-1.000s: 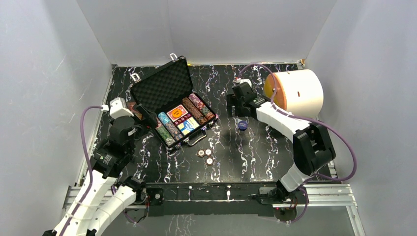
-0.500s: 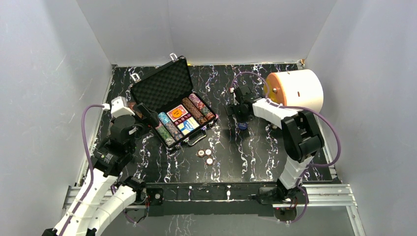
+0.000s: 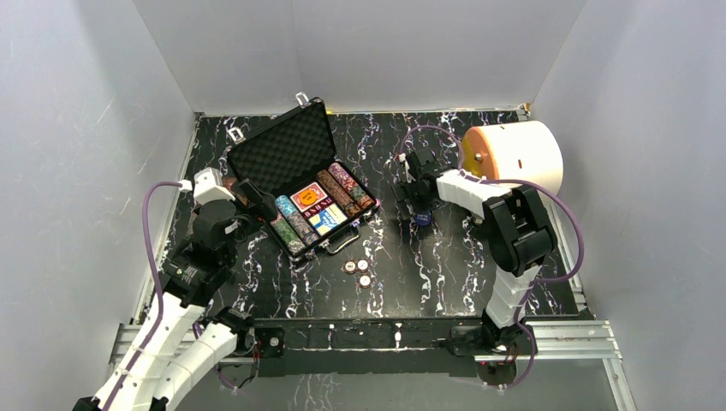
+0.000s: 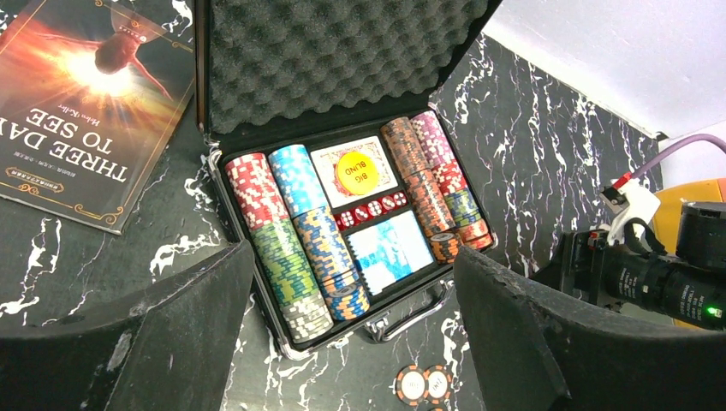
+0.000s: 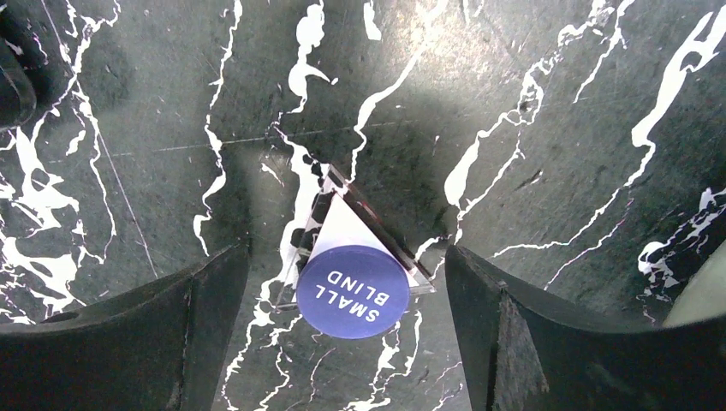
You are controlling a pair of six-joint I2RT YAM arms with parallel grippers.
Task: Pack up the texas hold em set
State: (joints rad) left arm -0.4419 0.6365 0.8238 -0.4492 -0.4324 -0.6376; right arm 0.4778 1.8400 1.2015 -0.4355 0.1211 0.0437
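The black case (image 3: 257, 156) lies open at the back left, its foam lid up. It holds rows of multicoloured chips (image 4: 295, 244), a red deck with a yellow BIG BLIND button (image 4: 354, 169), red dice (image 4: 370, 210) and a blue deck (image 4: 390, 250). Three orange chips (image 3: 359, 271) lie on the table in front of it. A blue SMALL BLIND button (image 5: 353, 290) rests on a clear triangular piece (image 5: 342, 224). My right gripper (image 5: 347, 330) is open, fingers either side of the button; it shows in the top view (image 3: 420, 205). My left gripper (image 4: 355, 342) is open above the case's left edge.
A big white cylinder with an orange face (image 3: 515, 156) lies at the back right, just behind the right arm. A dark brown booklet (image 4: 81, 111) lies left of the case. Grey walls close in the table on three sides.
The right arm has lowered its gripper over the blue button. The left arm has barely moved.
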